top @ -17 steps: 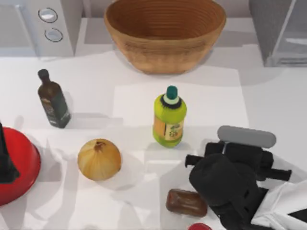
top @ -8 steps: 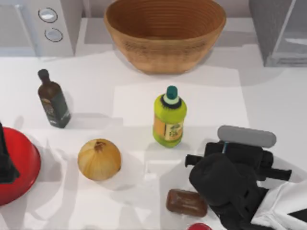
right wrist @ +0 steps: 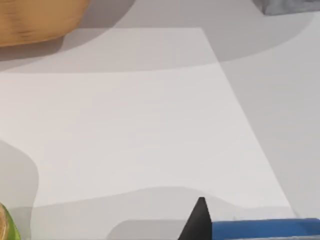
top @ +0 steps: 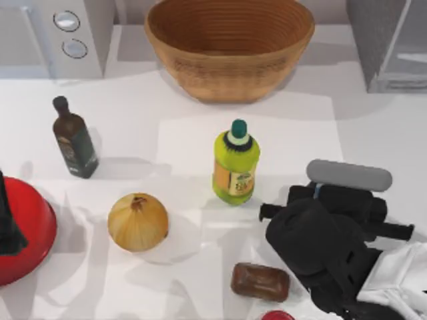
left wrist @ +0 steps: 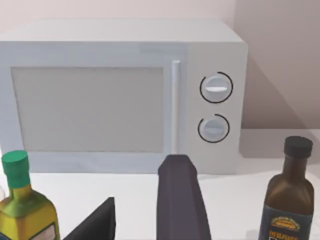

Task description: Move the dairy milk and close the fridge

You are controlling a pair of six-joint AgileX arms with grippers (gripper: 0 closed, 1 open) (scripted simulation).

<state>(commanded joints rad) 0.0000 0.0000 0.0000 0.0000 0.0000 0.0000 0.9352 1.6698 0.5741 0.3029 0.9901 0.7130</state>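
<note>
Centrally, ribbed wicker basket (top: 230,47); speckled fridge (top: 387,41)

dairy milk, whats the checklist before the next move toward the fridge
1. Dairy milk held by the right gripper: ok, its blue top lies right by the gripper in the right wrist view, and the arm hides most of it from above.
2. Fridge open to receive it: ok, its pale interior shows at the table's far right corner.
3. Table between gripper and fridge: ok, bare.
4. Yellow-green bottle out of the way: ok, upright, to the gripper's left and apart from it.
5. Left arm parked: ok, at the table's left edge.
</note>
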